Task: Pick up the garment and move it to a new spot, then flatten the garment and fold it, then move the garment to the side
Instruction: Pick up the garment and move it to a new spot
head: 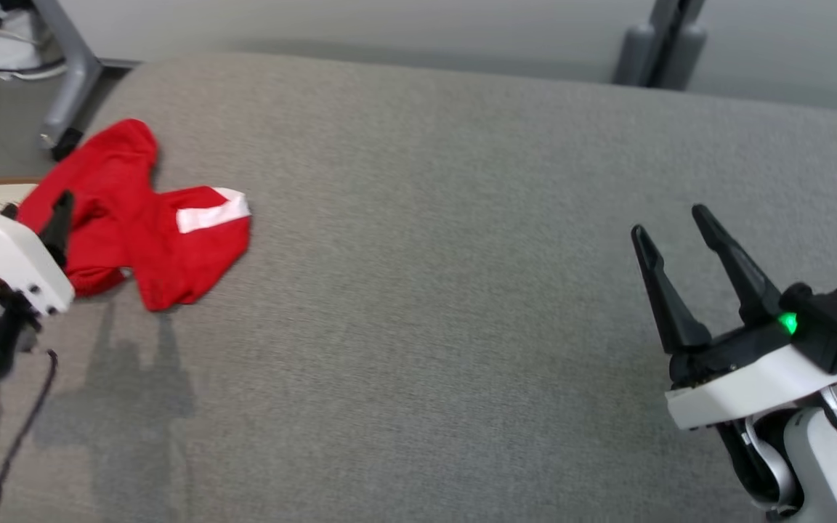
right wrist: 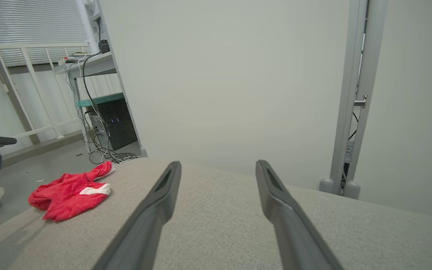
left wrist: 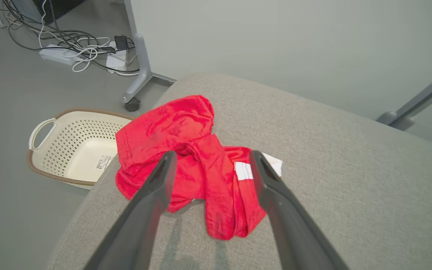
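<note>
We see the red garment [head: 150, 232] crumpled at the counter [head: 462, 290] far-left corner, just ahead of our left claw [left wrist: 212, 159], which gapes empty. Our right claw [head: 668, 221], likewise spread empty, sits well apart, so the left arm is nearer.

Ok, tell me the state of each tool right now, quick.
Left tool: open, gripping nothing, pointed at the red garment.
Right tool: open, empty, over the grey surface.
</note>
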`<state>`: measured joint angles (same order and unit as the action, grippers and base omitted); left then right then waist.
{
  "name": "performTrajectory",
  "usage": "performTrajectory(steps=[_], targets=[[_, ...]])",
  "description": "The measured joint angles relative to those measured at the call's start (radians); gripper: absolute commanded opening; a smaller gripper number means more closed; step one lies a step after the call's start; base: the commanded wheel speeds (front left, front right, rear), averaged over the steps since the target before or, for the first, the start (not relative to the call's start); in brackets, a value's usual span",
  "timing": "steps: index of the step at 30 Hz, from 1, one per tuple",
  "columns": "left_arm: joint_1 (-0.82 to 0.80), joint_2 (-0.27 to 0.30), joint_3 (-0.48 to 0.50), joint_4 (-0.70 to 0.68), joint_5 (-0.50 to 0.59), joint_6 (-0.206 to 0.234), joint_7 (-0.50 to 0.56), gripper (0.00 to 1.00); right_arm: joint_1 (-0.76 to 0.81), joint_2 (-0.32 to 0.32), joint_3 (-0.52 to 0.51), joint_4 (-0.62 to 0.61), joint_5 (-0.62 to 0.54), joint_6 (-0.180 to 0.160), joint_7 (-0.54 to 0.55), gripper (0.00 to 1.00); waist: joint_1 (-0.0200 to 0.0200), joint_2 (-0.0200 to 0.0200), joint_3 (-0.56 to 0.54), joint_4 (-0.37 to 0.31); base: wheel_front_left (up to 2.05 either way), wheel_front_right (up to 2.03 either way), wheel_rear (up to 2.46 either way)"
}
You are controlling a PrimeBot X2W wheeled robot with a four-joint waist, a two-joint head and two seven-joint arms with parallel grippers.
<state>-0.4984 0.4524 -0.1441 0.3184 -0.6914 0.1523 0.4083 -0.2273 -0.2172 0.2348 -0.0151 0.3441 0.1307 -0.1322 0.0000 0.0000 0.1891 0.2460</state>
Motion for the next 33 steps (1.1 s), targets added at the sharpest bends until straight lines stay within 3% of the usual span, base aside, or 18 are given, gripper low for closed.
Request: performTrajectory(steps=[6,20,21,22,23,24,33], targets=[[-0.129,0.031,0.024,0.163,-0.063,-0.03,0.11,1.0,-0.057,-0.011,0.009,0.003,0.01,0.0,-0.007,1.0,0.0,0.0,0.098,-0.074,0.0,0.0,0.0],[-0.221,0.002,-0.016,0.551,-0.075,-0.108,0.119,1.0,-0.107,-0.019,0.021,0.018,0.014,0.0,-0.024,1.0,0.0,0.0,0.229,-0.198,0.0,0.0,0.0],[-0.227,0.002,-0.017,0.565,-0.076,-0.117,0.121,0.84,-0.107,-0.019,0.02,0.021,0.015,0.0,-0.026,1.0,0.0,0.0,0.227,-0.199,0.0,0.0,0.0],[-0.229,0.001,-0.018,0.575,-0.076,-0.119,0.121,0.41,-0.107,-0.018,0.02,0.024,0.016,0.0,-0.027,1.0,0.0,0.0,0.225,-0.199,0.0,0.0,0.0],[-0.233,0.001,-0.021,0.585,-0.076,-0.127,0.119,0.06,-0.107,-0.018,0.018,0.026,0.016,0.0,-0.027,1.0,0.0,0.0,0.222,-0.198,0.0,0.0,0.0],[-0.235,0.001,-0.025,0.594,-0.075,-0.13,0.112,0.0,-0.107,-0.018,0.016,0.03,0.016,0.0,-0.028,1.0,0.0,0.0,0.219,-0.198,0.0,0.0,0.0],[-0.249,0.003,-0.07,0.601,-0.024,-0.191,-0.032,0.0,-0.089,0.006,0.013,0.074,0.021,0.0,-0.054,1.0,0.0,0.0,0.14,-0.195,0.0,0.0,0.0]])
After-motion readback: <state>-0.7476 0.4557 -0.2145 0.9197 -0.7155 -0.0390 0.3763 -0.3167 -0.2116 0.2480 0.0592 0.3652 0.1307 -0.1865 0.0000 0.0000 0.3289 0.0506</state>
